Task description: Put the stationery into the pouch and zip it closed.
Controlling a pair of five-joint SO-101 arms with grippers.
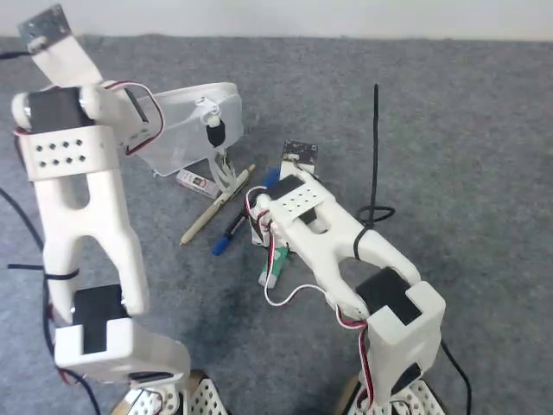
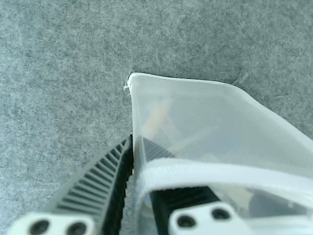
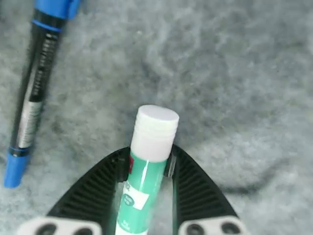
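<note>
Clamping the glue stick [image 3: 146, 171], right gripper [image 3: 149, 157] closed snug on its body, centre of high view; left gripper [image 2: 137, 144] pinched shut on pouch [image 2: 210, 127] wall, upper left

Bright, even light falls from above on the grey mat [image 1: 484, 130], and the shadows on it are faint and soft-edged. A darker shadow lies beside the glue stick [image 3: 146, 161], and light glows through the pale pouch [image 2: 205, 122].
</note>
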